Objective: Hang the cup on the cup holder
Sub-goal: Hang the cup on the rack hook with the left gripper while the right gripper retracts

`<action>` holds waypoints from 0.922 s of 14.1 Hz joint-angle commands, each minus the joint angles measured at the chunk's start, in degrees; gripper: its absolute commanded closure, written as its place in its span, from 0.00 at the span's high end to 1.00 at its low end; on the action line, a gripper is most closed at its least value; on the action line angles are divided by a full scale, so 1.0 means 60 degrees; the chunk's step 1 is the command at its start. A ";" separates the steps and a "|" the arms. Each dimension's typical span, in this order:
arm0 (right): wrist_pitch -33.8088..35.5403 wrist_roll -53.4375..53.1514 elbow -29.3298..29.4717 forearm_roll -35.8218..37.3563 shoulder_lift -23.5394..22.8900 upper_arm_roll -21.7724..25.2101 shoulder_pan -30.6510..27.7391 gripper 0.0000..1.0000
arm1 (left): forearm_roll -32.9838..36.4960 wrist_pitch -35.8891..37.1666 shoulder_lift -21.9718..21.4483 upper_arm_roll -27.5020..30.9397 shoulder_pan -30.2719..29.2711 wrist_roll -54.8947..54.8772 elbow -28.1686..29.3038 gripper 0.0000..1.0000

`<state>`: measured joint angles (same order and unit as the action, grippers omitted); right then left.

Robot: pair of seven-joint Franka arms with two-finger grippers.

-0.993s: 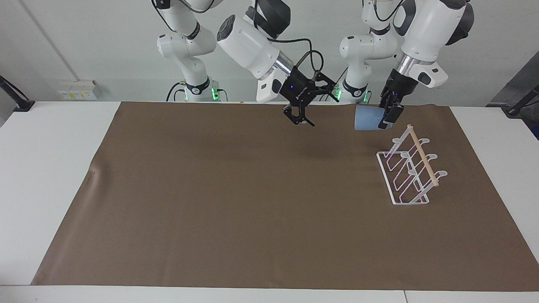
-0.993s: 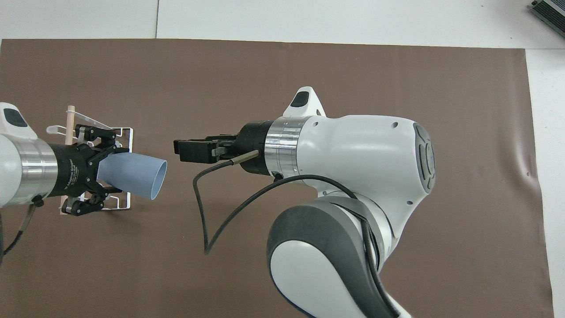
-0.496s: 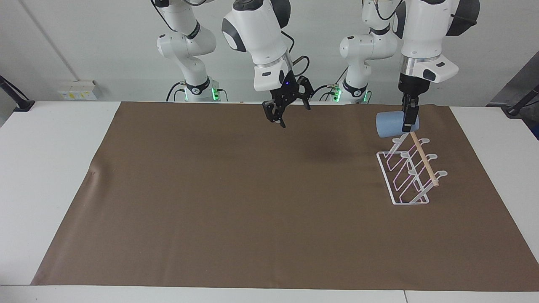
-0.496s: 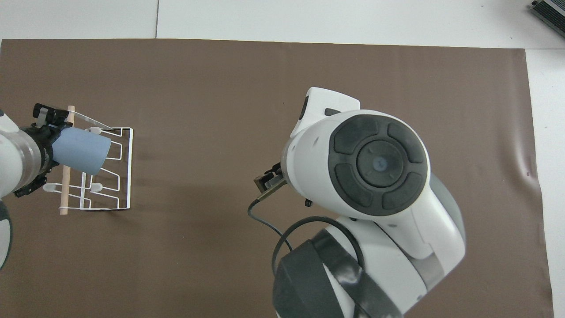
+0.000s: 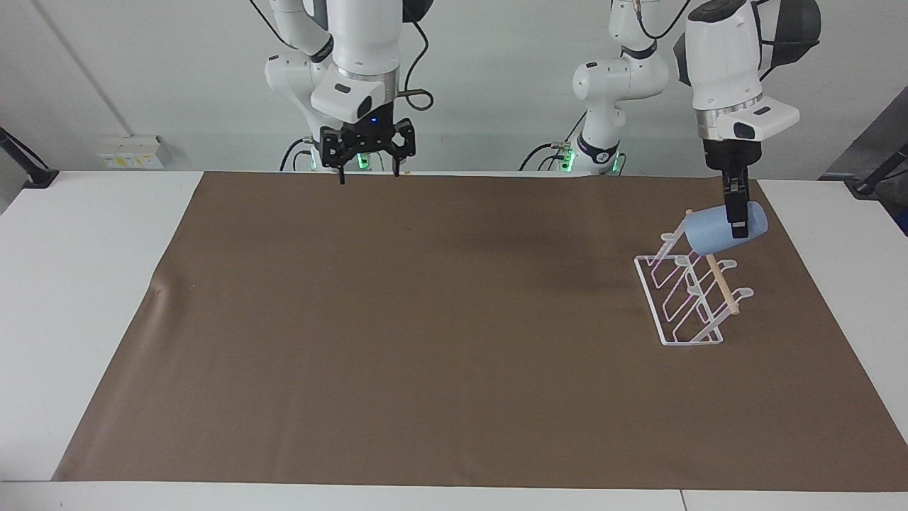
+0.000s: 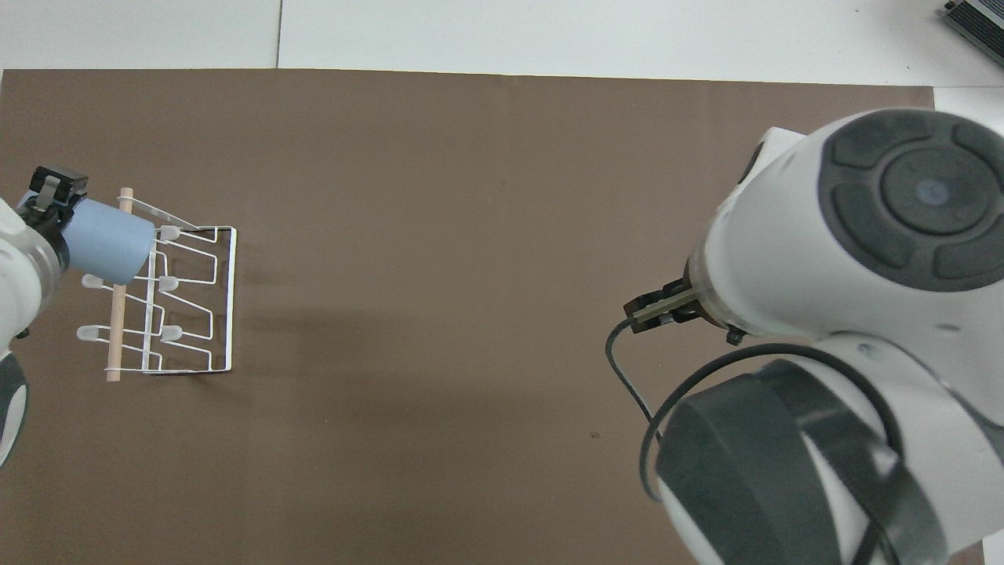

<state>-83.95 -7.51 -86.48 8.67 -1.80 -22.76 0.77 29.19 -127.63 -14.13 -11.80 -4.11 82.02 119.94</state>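
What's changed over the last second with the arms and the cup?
The left gripper, shut on the light-blue plastic cup, carried it over the white wire cup holder. The right gripper, open, withdrew toward its own end of the table. The holder stayed put.

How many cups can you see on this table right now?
1. The small light-blue plastic cup is held on its side by the left end effector, over the white wire cup holder with its wooden dowel. No others show.
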 commanded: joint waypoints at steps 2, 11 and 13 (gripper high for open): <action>0.0266 0.0006 -0.1328 0.0021 0.0694 -0.0162 -0.1210 1.00 | 0.0801 -0.0625 0.0407 -0.0026 -0.0062 -0.0047 0.0093 0.00; -0.1240 0.0036 -0.4757 -0.1720 0.2291 0.0731 -0.2487 1.00 | 0.3379 -0.1038 0.1256 -0.0026 0.0216 0.1709 0.0342 0.00; -0.1696 0.0036 -0.5418 -0.1986 0.2585 0.0819 -0.2502 1.00 | 0.3440 -0.1110 0.1402 -0.0026 0.0216 0.1886 0.0270 0.00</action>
<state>-90.61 -7.51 -112.84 -1.01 9.33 -17.70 -13.25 47.90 -133.21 -6.08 -12.41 -3.31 91.50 121.08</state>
